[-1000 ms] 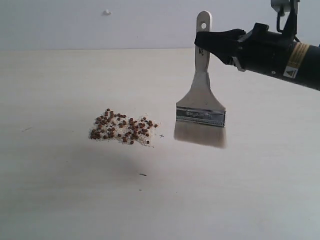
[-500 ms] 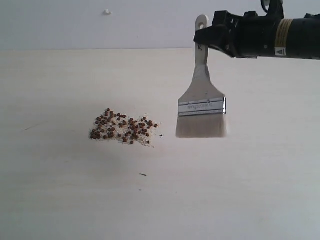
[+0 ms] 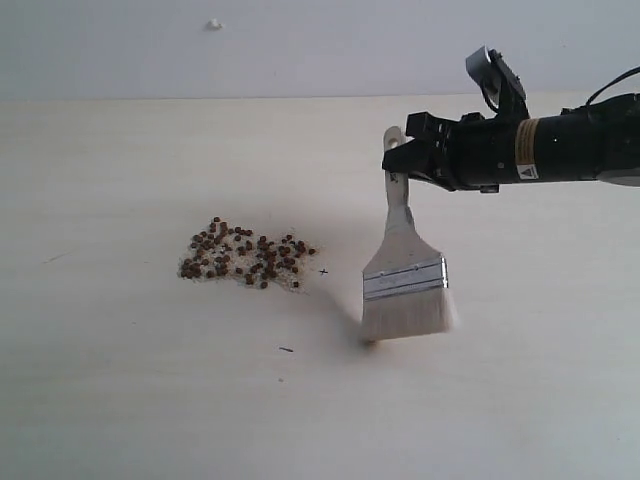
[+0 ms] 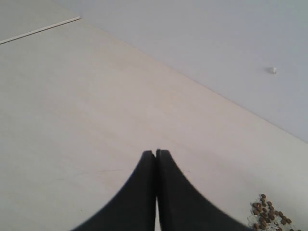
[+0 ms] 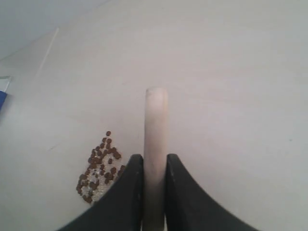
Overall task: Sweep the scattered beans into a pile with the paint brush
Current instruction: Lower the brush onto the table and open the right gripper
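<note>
Reddish-brown beans with pale crumbs lie gathered in a pile left of centre on the table; the same pile shows in the right wrist view and at the edge of the left wrist view. My right gripper is shut on the cream handle of the paint brush. The brush hangs tilted, its white bristles touching the table to the right of the pile, apart from it. In the right wrist view the handle runs between the fingers of the right gripper. My left gripper is shut on nothing.
A small dark sliver lies on the table in front of the pile. A tiny dark mark sits just right of the pile. A white speck is on the back wall.
My right gripper has lowered and come forward with the brush; the bristles, earlier held above the table, now rest on it. The pile has not moved.
</note>
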Controlling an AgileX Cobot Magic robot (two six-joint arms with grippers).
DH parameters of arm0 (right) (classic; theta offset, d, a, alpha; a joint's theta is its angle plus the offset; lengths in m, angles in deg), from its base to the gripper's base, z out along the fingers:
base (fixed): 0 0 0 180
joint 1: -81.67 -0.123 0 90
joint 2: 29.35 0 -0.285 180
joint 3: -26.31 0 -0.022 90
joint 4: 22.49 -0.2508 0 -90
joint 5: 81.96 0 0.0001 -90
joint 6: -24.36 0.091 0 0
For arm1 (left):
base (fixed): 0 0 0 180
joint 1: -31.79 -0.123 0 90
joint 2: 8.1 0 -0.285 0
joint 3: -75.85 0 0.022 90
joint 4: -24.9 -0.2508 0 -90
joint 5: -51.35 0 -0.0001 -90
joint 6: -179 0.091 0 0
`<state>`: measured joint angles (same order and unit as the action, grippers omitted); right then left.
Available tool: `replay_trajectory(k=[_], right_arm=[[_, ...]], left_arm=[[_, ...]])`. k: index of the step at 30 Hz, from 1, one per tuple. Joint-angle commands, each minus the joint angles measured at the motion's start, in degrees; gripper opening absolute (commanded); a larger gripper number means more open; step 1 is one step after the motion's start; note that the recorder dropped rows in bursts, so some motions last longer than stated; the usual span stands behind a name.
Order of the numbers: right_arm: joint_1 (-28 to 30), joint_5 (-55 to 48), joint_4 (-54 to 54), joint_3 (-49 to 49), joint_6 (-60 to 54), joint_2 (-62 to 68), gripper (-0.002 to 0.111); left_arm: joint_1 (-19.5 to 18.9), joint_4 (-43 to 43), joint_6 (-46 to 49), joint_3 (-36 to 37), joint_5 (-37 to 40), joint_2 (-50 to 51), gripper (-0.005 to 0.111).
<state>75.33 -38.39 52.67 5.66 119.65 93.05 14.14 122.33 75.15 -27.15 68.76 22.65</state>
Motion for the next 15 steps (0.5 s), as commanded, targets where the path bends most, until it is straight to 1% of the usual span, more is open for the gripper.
replay_trajectory(k=[1, 6, 8, 9, 15], right_arm=[[0.31, -0.94, 0.08, 0.32, -1.14, 0.83, 0.000], [0.31, -1.73, 0.54, 0.32, -1.14, 1.40, 0.000], [0.31, -1.86, 0.69, 0.32, -0.99, 1.53, 0.002], [0.31, -1.86, 0.69, 0.32, -0.99, 1.53, 0.004], [0.31, -3.54, 0.69, 0.32, -0.49, 1.53, 0.025]], left_arm=[[-0.15, 0.32, 0.07, 0.22, 0.15, 0.41, 0.000], [-0.15, 0.32, 0.07, 0.22, 0.15, 0.41, 0.000], [-0.15, 0.32, 0.07, 0.22, 0.15, 0.41, 0.000], [-0.15, 0.32, 0.07, 0.22, 0.15, 0.41, 0.000], [-0.15, 0.32, 0.07, 0.22, 0.15, 0.41, 0.000]])
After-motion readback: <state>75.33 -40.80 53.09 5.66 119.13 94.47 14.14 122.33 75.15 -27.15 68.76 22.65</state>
